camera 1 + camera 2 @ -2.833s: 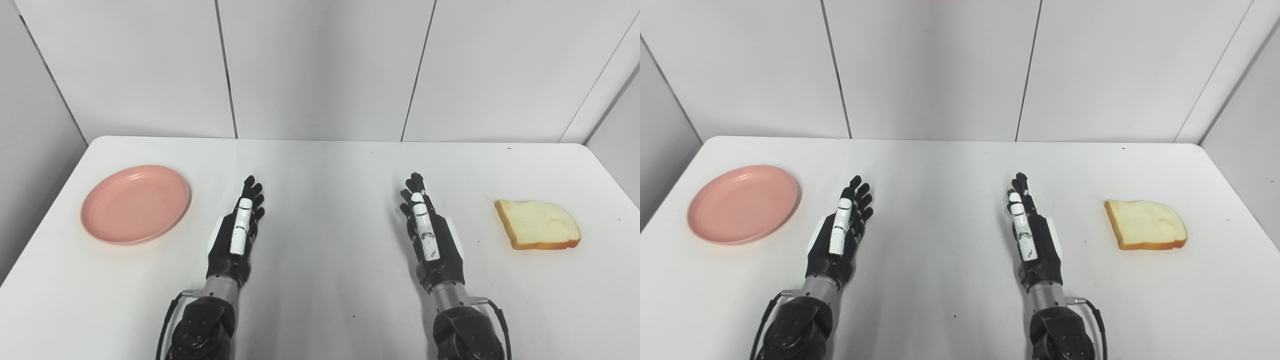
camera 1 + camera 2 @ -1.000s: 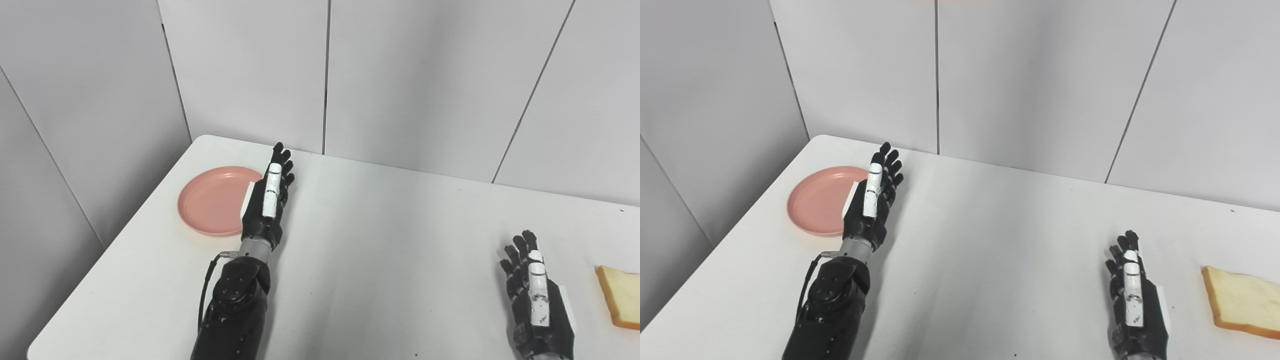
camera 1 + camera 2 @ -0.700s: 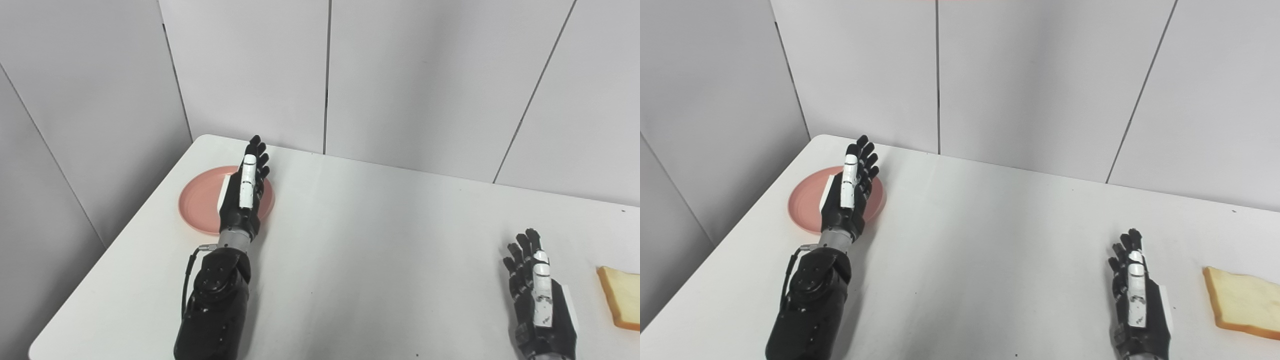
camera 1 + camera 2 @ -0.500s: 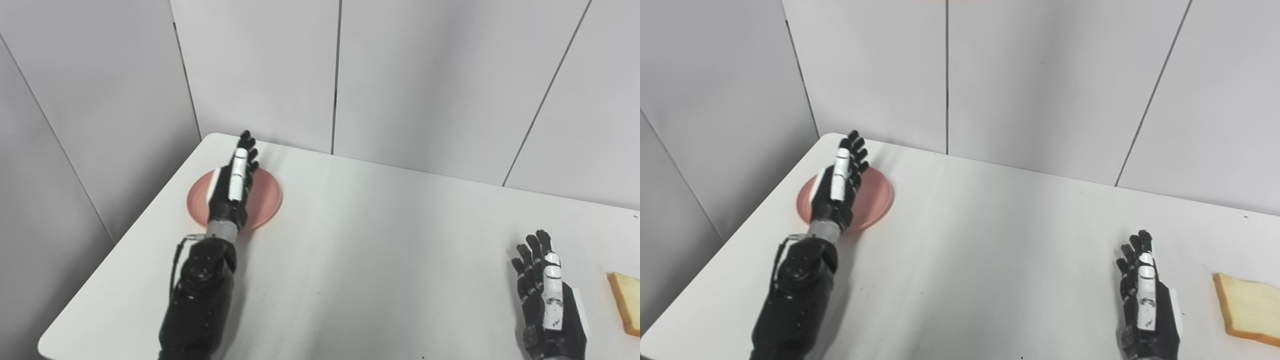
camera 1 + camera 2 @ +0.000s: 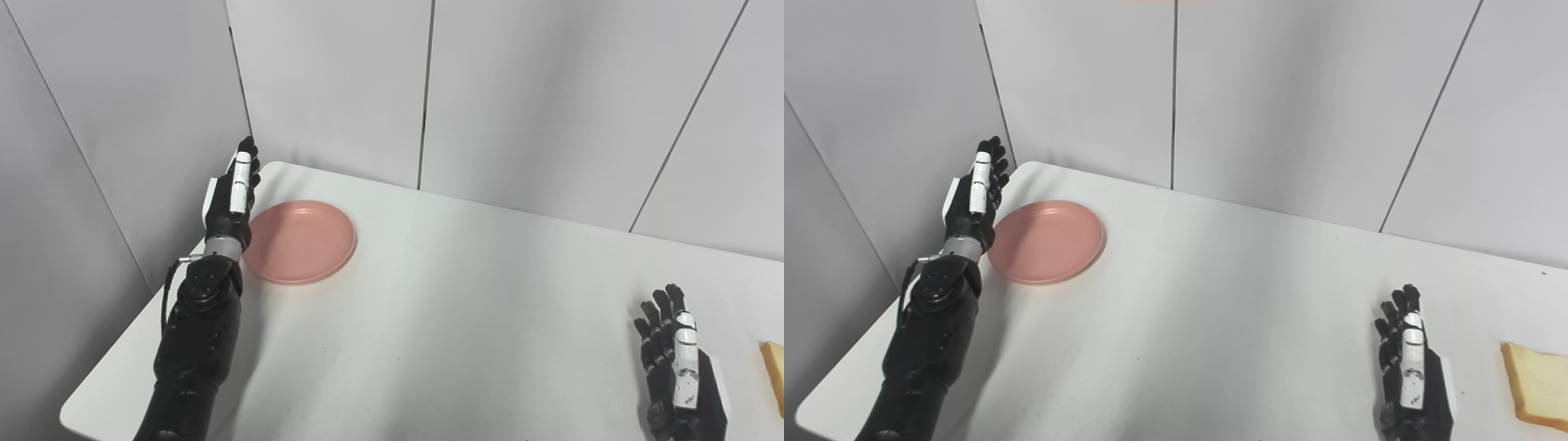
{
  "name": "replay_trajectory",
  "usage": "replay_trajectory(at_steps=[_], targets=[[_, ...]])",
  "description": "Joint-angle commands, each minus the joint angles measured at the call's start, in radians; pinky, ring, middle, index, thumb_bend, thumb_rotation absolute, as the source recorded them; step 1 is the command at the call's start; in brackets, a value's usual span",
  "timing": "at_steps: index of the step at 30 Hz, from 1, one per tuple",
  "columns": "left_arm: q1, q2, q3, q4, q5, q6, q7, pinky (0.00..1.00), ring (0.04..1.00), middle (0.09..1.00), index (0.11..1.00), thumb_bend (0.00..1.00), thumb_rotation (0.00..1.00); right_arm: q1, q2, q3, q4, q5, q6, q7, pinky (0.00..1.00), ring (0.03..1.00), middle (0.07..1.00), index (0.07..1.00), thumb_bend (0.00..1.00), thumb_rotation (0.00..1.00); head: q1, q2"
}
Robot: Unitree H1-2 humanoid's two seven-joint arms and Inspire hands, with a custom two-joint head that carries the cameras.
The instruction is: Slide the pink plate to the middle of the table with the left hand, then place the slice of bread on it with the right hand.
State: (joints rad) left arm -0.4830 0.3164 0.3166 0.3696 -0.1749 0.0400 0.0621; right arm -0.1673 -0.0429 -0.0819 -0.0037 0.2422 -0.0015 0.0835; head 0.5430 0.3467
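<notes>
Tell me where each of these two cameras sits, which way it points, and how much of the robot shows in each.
Left eye view: on the head, looking down and left over the white table; shows the left hand beside the pink plate, and the right hand.
Right eye view: beside it, same aim; slice of bread shows more fully.
Shared: both arms, plate, table, grey wall panels.

Pink plate lies flat near the table's far left corner. Left hand stands edge-up just beside the plate's left rim, fingers straight and together, holding nothing. Right hand rests near the front edge, fingers extended, empty. Bread slice lies at the right edge, apart from that hand.
</notes>
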Motion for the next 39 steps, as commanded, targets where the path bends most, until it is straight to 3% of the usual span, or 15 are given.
replay_trajectory(at_steps=[1,11,20,34,39], targets=[[-0.066,0.059,0.018,0.004,-0.007,-0.058,-0.009,1.0,0.968,0.953,0.916,0.6,1.0,-0.028,0.001,-0.004,-0.023,0.006,-0.053,0.012,1.0,1.0,1.0,1.0,0.51,0.95,0.001,0.0],[-0.099,0.117,0.029,0.147,-0.016,-0.133,-0.043,0.91,0.886,0.871,0.862,0.58,1.0,-0.029,-0.001,-0.005,-0.018,0.006,-0.06,0.015,1.0,1.0,1.0,1.0,0.51,0.95,0.014,-0.007],[-0.109,0.143,0.035,0.239,-0.03,-0.143,-0.072,0.86,0.85,0.838,0.843,0.62,1.0,-0.028,0.003,-0.008,-0.029,0.014,-0.043,0.014,1.0,1.0,1.0,1.0,0.53,0.92,0.017,-0.005],[-0.113,0.132,0.043,0.361,-0.074,-0.189,-0.113,0.85,0.819,0.802,0.809,0.61,1.0,-0.023,0.0,-0.008,-0.042,0.01,-0.03,0.009,1.0,1.0,1.0,1.0,0.53,0.93,0.017,0.0],[-0.126,0.117,0.037,0.436,-0.086,-0.235,-0.136,0.86,0.828,0.811,0.82,0.62,1.0,-0.025,-0.006,-0.009,-0.042,0.012,-0.03,0.014,1.0,1.0,1.0,1.0,0.54,0.93,0.017,0.0]])
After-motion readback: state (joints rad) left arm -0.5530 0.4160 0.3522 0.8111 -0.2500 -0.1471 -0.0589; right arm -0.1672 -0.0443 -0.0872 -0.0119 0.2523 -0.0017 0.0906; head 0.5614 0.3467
